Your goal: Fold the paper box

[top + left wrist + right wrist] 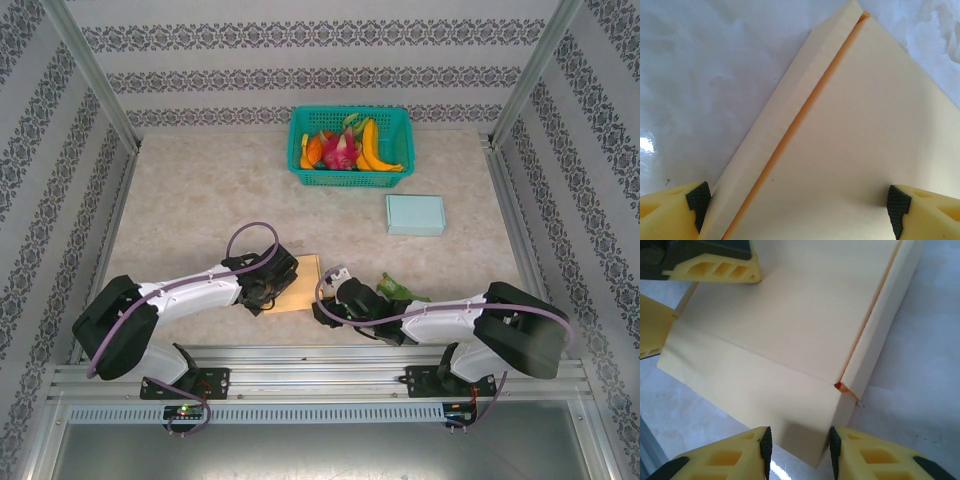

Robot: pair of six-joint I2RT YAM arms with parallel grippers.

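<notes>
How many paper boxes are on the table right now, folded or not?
2. A cream paper box, not yet fully folded, lies at the near edge between the left gripper and right gripper. A folded light-blue box sits mid-table, right of centre.

Paper box matt, smooth card; table glossy marbled surface

No readable text, label, brand, number or sign appears on anything in these views.
</notes>
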